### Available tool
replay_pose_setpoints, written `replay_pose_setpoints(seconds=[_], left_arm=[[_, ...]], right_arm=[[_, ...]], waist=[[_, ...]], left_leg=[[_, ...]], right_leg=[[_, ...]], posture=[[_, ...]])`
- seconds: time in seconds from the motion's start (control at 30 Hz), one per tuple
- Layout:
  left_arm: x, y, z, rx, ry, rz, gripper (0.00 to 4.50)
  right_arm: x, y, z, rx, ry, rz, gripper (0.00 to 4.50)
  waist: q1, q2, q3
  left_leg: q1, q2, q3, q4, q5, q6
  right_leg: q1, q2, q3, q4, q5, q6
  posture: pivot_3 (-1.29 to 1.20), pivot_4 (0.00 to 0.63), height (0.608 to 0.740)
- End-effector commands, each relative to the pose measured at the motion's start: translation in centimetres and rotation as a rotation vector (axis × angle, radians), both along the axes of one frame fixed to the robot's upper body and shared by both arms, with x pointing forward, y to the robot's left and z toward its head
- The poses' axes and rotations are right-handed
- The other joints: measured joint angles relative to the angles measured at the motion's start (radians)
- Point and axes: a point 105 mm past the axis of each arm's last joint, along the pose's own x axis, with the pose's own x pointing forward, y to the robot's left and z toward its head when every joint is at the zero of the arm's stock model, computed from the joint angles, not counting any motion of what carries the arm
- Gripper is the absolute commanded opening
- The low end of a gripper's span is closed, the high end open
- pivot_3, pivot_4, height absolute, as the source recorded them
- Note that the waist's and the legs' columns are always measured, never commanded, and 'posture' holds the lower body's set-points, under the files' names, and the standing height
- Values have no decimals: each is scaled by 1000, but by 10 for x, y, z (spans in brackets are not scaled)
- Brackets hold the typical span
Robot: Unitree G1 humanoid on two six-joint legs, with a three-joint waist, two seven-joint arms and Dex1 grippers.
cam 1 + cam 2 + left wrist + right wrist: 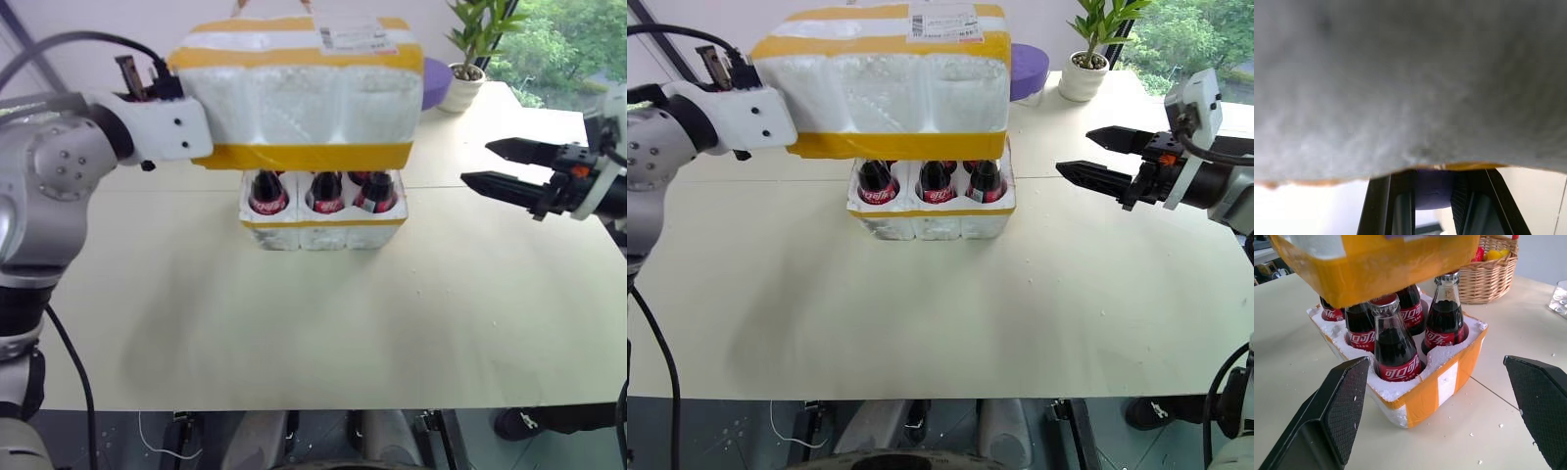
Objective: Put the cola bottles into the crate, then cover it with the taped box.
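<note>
The taped box [304,98], white foam with yellow stripes and a shipping label on top, hangs in the air just above the crate [323,230]. My left gripper [1432,176] is shut on the box at its left side, where its fingers are hidden by the foam. Several cola bottles [1396,347] stand upright in the crate's wells, and the box's lower rim is level with their tops and hides the rear ones. My right gripper [475,164] is open and holds nothing, higher than the crate and well to its right, pointing at it.
The crate stands at the middle of a pale table [294,323]. Behind it are a wicker basket [1488,269], a purple object [436,78] and a potted plant [470,59]. A glass [1559,298] stands near the basket.
</note>
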Motion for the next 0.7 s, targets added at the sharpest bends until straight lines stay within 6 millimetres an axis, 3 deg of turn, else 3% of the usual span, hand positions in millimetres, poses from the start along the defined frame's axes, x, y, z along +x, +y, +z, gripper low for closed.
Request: replay_pose_setpoints(seconds=[0.03,0.33,0.43,0.57,0.7], left_arm=[[0,-7,-1,49,-56,-8,350],[4,-32,-17,13,-39,-75,350],[3,-32,-17,32,-34,-73,350],[1,-27,-11,40,-40,-58,350],[4,-22,-22,52,-6,-44,350]], right_arm=[[-7,-3,16,2,-79,-4,4500],[-33,3,12,-24,-37,101,4500],[-44,9,8,-43,-26,155,4500],[-44,10,6,-38,-23,142,4500],[-42,11,5,-31,-23,139,4500]], waist=[[0,0,0],[1,0,0],[-1,0,0],[-3,0,0],[-1,0,0]], left_leg=[[0,0,0,0,0,0],[0,0,0,1,0,0],[0,0,0,0,0,0],[1,0,0,0,0,0],[1,1,0,0,0,0]], right_leg=[[0,0,0,0,0,0],[1,0,0,1,0,0],[0,0,0,0,0,0],[0,0,0,0,0,0],[0,0,0,0,0,0]], posture=[[0,150,739],[0,150,739],[0,150,739],[0,150,739],[0,150,739]])
